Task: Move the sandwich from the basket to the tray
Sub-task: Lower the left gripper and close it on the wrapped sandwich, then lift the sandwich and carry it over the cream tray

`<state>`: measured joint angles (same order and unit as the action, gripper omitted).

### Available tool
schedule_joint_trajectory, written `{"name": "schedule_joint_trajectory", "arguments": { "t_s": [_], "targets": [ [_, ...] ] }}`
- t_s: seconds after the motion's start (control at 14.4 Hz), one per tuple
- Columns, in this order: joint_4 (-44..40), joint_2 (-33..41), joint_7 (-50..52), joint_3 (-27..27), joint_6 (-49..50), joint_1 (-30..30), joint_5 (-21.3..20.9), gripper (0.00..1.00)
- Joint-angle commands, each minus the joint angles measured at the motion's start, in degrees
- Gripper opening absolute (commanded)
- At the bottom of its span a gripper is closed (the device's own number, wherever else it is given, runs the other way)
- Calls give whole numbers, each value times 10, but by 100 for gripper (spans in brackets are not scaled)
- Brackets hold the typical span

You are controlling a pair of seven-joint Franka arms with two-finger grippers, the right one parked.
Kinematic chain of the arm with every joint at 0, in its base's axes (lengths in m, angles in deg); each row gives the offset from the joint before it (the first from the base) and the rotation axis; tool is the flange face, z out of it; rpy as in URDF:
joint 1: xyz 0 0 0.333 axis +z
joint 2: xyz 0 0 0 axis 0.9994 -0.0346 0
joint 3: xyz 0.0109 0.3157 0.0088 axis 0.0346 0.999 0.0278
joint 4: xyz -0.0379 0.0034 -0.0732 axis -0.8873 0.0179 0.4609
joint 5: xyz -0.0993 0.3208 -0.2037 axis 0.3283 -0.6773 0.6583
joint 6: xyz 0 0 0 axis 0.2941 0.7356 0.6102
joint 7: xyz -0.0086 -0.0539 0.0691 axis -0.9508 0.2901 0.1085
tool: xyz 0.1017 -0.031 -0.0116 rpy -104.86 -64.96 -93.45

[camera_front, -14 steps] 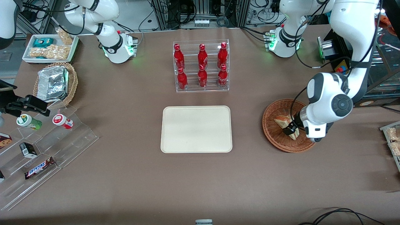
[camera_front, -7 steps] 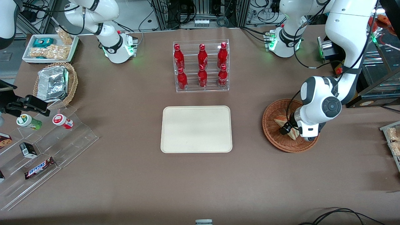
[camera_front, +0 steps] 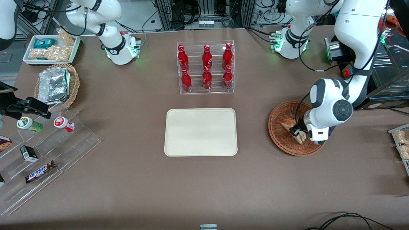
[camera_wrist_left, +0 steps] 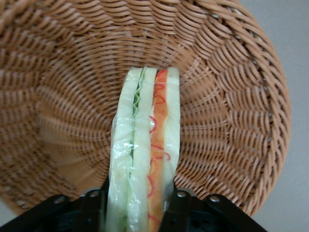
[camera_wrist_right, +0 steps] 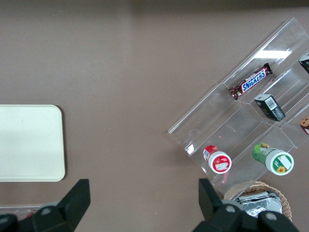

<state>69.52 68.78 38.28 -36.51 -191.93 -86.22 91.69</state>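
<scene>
Sandwich gripped inside the basket

The gripper sits low in the basket, its jaws clenched on either side of the sandwich, which stands on edge on the woven floor. The tray lies bare on the desk, well apart.

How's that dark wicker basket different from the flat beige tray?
The basket is round, woven and reddish-brown; the tray is rectangular, smooth and cream. The basket holds the sandwich, with the gripper shut on it; the tray holds nothing. Both rest on the table.
</scene>
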Motion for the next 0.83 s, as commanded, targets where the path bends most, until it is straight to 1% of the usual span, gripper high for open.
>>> {"name": "schedule_joint_trajectory", "arguments": {
  "t_s": [0.0, 0.14, 0.28, 0.42, 0.49, 0.77],
  "targets": [
    [-51, 21, -37, -1, 102, 6, 0, 1],
    [-84, 43, -33, -5, 148, 0, -1, 2],
    [-135, 47, -30, -6, 205, -37, -2, 2],
    [-192, 30, -34, -7, 254, -72, 0, 2],
    [-217, 12, -38, -7, 271, -104, 1, 2],
    [-287, -83, -37, -6, 243, -241, 1, 4]
  ]
}}
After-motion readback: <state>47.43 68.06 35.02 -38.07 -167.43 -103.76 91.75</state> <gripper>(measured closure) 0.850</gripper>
